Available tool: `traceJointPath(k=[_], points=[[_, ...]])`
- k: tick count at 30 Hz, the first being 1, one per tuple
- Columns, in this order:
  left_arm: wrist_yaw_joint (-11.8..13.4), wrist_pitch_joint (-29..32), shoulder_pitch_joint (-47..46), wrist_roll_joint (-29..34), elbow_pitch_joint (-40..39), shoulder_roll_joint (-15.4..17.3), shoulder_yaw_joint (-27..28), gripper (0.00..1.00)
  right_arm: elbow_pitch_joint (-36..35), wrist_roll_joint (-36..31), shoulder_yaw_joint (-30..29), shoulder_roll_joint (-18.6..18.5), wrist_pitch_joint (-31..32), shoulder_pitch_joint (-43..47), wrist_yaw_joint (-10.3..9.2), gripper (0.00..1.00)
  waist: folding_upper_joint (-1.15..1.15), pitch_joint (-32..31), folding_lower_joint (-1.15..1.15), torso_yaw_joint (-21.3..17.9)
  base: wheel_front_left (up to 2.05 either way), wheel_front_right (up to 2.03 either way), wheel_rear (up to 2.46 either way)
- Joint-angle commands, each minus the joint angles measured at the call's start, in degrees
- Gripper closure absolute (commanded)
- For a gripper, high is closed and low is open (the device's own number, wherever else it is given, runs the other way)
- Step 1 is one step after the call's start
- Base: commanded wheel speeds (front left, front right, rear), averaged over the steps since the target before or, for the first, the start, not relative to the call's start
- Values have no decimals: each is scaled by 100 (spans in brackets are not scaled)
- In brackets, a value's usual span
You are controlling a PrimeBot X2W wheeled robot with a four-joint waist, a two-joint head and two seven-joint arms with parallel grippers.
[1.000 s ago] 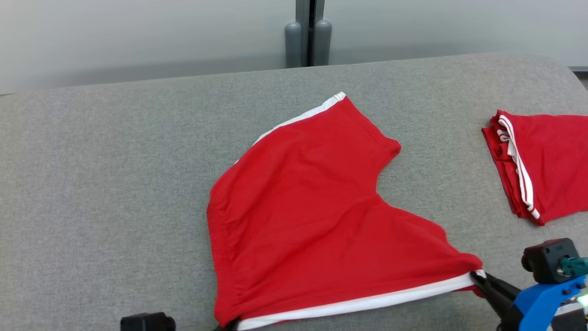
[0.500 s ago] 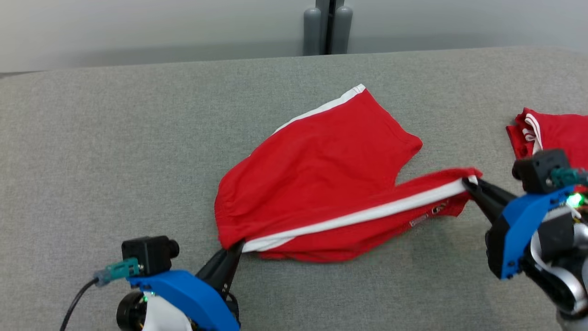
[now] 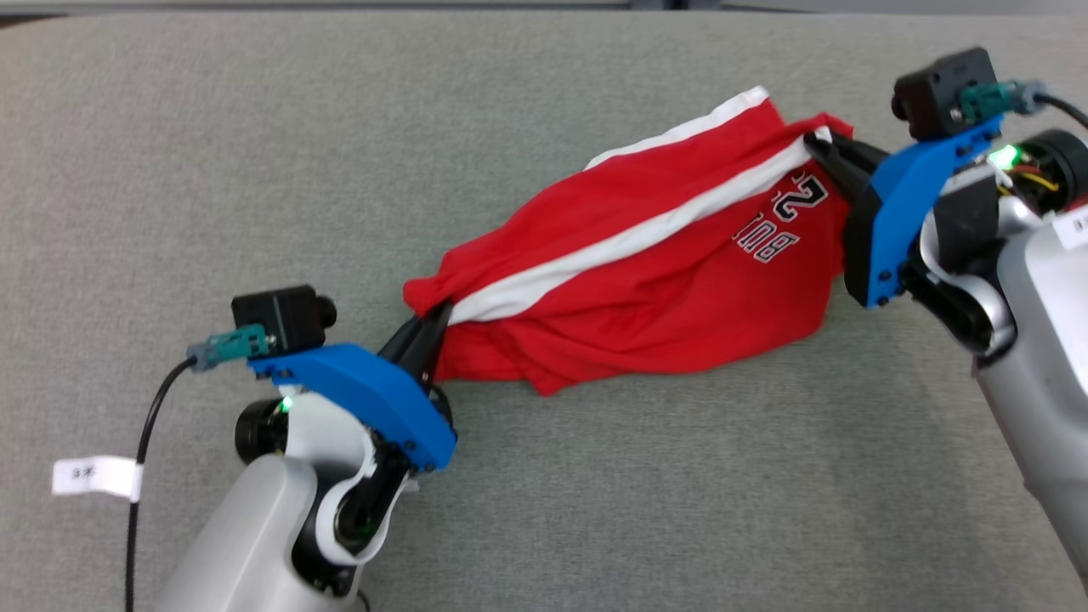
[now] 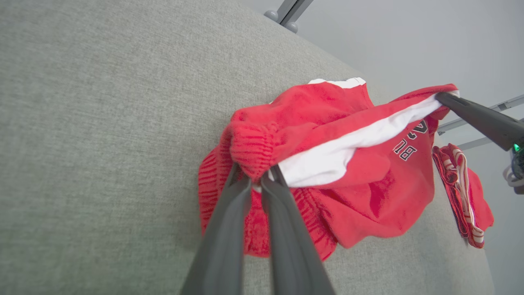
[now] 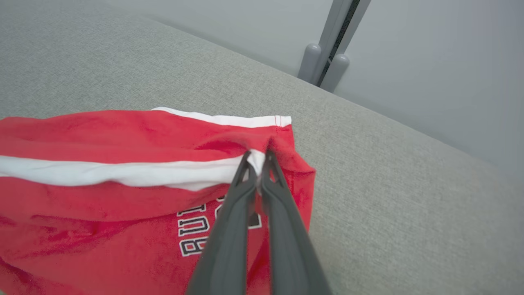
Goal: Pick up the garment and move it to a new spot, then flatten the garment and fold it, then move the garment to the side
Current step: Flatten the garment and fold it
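Fold under way: left gripper [image 3: 432, 321] pinched the red garment [image 3: 646, 289] at its waistband corner, right gripper [image 3: 813, 142] its striped hem, cloth sagging onto the worktop [image 3: 170, 170] toward its far edge. Next, probably: lay it over evenly.

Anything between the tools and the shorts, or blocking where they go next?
Nothing visible. The left tool and right tool are each shut on the shorts at the striped edge. Another red garment lies apart, off to the side.
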Motion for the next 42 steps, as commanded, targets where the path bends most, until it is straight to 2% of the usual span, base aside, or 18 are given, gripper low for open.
traceJointPath(k=[1, 5, 11, 12, 13, 14, 21, 27, 31, 36, 42], points=[[-55, -84, -270, -2, 213, -115, 34, 100, 344, 32, 163, 18, -132, -322, 2, 100, 0, 207, -1, 202, 0, 0, 0], [-89, -251, -581, 54, 648, -316, 29, 100, 1011, -32, 416, 3, -415, -797, 2, 100, 0, 299, -1, 325, 0, 0, 0], [-154, -507, -798, 58, 1080, -552, 27, 100, 1826, -96, 571, 174, -874, -1259, 2, 100, 0, 357, -1, 420, 0, 0, 0], [-182, -556, -830, 57, 1127, -585, 23, 84, 1941, -90, 602, 190, -932, -1316, 2, 100, 0, 361, -1, 435, 0, 0, 0], [-182, -556, -830, 57, 1127, -585, 23, 84, 1941, -90, 602, 190, -932, -1316, 2, 100, 0, 361, -1, 435, 0, 0, 0], [-228, -661, -856, 52, 1203, -650, 30, 0, 2131, -31, 621, 239, -1091, -1411, 2, 0, 0, 366, -1, 456, 0, 0, 0], [-398, -1025, -811, 4, 1297, -717, 110, 0, 2519, 235, 678, 296, -1501, -1471, 2, 0, 0, 250, -1, 483, 0, 0, 0], [-868, -1683, -520, 41, 1315, -588, 228, 0, 2719, 612, 706, 130, -1459, -1178, 2, 0, 0, -30, -1, 486, 0, 0, 0], [-996, -2396, -432, 736, 1549, -228, 57, 0, 2825, 923, 556, 33, -1338, -941, 2, 0, 0, -192, -1, 514, 0, 0, 0], [-1097, -3091, -457, 1367, 1868, -30, -42, 0, 2843, 1108, 528, -49, -1200, -682, 2, 0, 0, -257, -1, 565, 0, 0, 0], [-1233, -3246, -480, 1856, 1695, -155, 240, 0, 3024, 1218, 289, -73, -1215, -562, 2, 0, 0, -138, -1, 771, 0, 0, 0]])
